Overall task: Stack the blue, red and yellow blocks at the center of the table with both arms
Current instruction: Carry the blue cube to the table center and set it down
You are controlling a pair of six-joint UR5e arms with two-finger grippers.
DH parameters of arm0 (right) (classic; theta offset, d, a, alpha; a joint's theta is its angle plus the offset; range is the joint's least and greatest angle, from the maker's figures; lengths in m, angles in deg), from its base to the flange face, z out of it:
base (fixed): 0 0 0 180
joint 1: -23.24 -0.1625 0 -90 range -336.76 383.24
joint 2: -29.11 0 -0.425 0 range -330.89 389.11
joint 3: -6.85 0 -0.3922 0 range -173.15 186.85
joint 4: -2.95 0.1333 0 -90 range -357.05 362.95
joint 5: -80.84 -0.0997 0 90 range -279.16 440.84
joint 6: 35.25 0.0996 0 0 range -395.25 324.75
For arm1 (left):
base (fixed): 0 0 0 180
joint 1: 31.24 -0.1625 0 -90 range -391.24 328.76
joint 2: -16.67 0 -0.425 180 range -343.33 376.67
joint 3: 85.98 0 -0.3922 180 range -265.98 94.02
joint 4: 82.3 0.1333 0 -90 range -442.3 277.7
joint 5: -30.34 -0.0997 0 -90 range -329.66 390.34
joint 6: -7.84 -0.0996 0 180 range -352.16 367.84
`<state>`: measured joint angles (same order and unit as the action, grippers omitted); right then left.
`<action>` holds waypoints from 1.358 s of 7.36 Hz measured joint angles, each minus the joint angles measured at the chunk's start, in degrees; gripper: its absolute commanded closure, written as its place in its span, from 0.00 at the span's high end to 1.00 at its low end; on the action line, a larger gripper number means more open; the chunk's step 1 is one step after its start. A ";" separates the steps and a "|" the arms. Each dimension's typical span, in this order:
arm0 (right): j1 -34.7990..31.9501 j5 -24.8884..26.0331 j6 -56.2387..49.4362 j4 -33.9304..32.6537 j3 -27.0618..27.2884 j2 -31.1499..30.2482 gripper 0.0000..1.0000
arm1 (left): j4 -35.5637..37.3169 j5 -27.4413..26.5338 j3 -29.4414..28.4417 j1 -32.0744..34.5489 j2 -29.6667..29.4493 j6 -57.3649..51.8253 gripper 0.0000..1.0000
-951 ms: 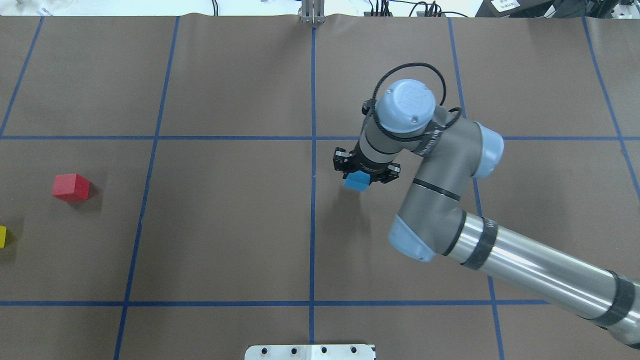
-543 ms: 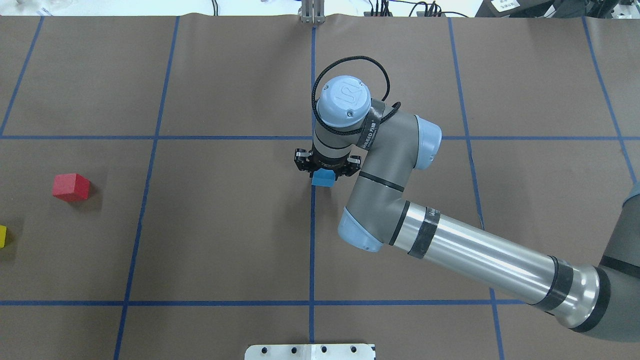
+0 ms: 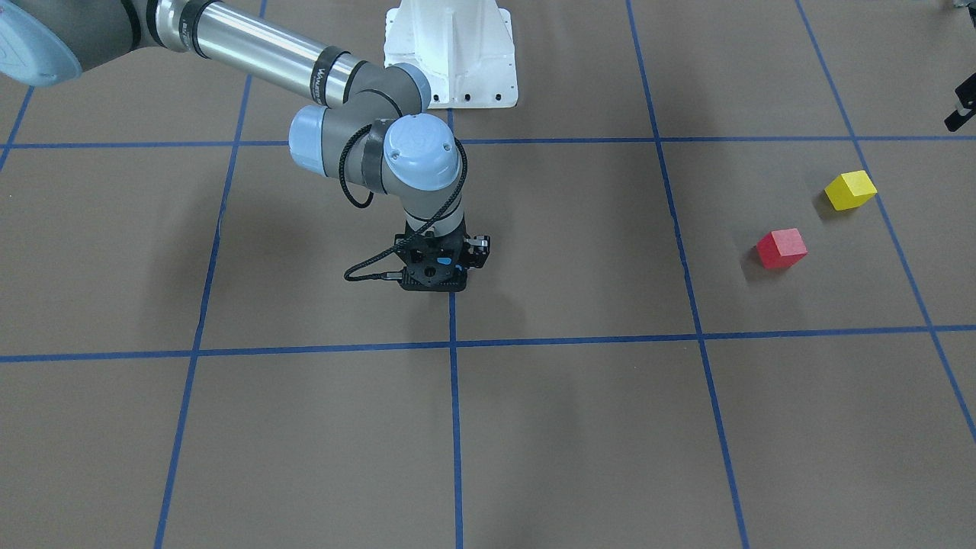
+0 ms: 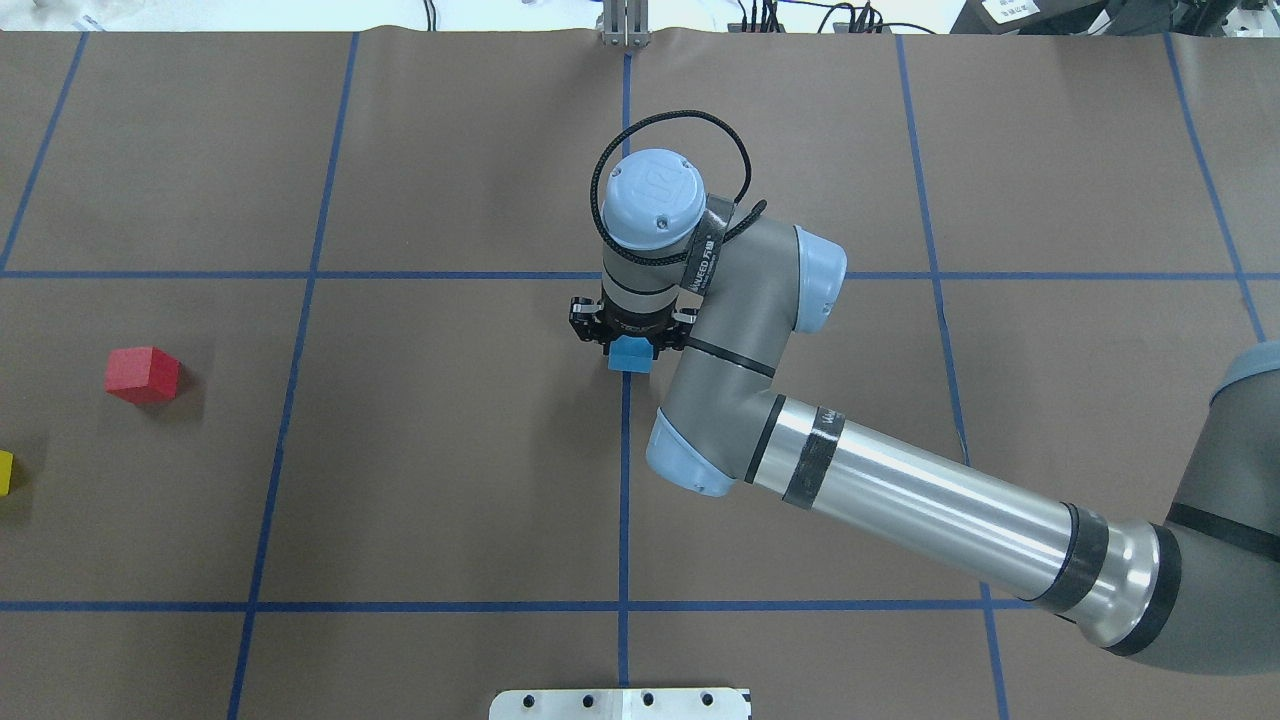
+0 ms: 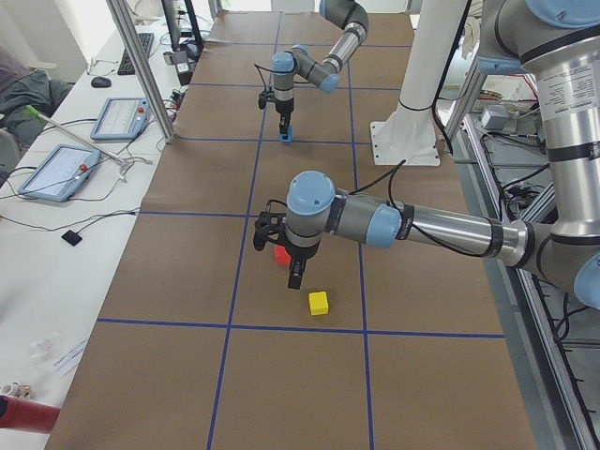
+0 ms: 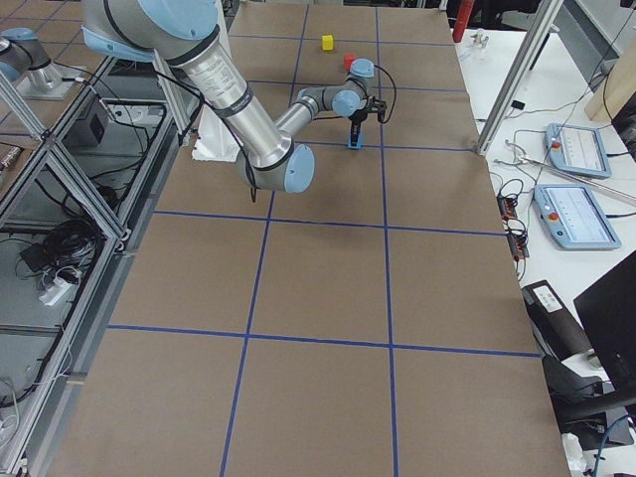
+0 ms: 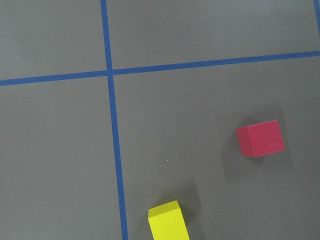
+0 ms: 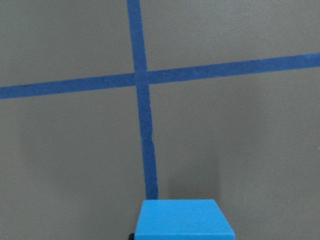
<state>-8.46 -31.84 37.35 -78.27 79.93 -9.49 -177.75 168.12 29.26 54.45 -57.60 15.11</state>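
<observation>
My right gripper (image 4: 628, 338) points straight down at the table's middle, shut on the blue block (image 4: 629, 355). The block sits on the blue centre tape line and fills the bottom of the right wrist view (image 8: 184, 220). It hangs very low; I cannot tell whether it touches the table (image 4: 450, 450). Far on my left lie the red block (image 4: 143, 374) and the yellow block (image 4: 4, 472), apart from each other, also as red block (image 7: 260, 138) and yellow block (image 7: 168, 221). My left gripper (image 5: 294, 277) hovers high above the table near the red block (image 5: 281, 255); it is open.
The white pedestal base (image 3: 450, 53) stands at the table's robot side. A metal post (image 4: 624, 25) rises at the far edge on the centre line. A side bench with tablets (image 5: 56, 169) and cables runs along the operators' side.
My right arm has carried the blue block leftward from right of the centre line onto it, slowing down. The red and yellow blocks have not moved.
</observation>
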 measured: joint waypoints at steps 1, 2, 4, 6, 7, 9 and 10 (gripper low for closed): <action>0.28 0.04 -0.16 0.00 -0.48 0.22 0.16 | 0.00 0.02 0.09 0.00 0.00 0.02 1.00; 0.61 0.15 -0.17 0.00 -0.75 0.40 0.66 | 0.00 0.03 0.12 0.00 0.00 0.02 1.00; 0.87 0.48 -0.13 0.00 -0.89 0.58 1.00 | 0.00 0.04 0.15 0.00 0.00 0.04 1.00; 0.90 0.79 -0.48 -0.04 -0.87 1.04 1.00 | 0.02 0.00 -0.23 -0.05 -0.01 0.14 1.00; 0.89 0.78 -0.56 -0.11 -0.71 1.26 1.00 | 0.02 -0.12 -0.86 -0.10 -0.08 0.11 1.00; 0.09 -0.18 -0.61 -0.36 0.20 0.75 1.00 | -0.07 -0.37 -1.66 -0.31 -0.40 0.96 1.00; -1.24 -1.77 -0.79 -0.46 2.31 -1.11 1.00 | -0.91 -0.53 -1.76 -1.69 -0.79 3.84 1.00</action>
<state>-9.70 -33.61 36.56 -78.73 82.24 -10.59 -178.66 167.58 27.50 52.76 -58.39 18.95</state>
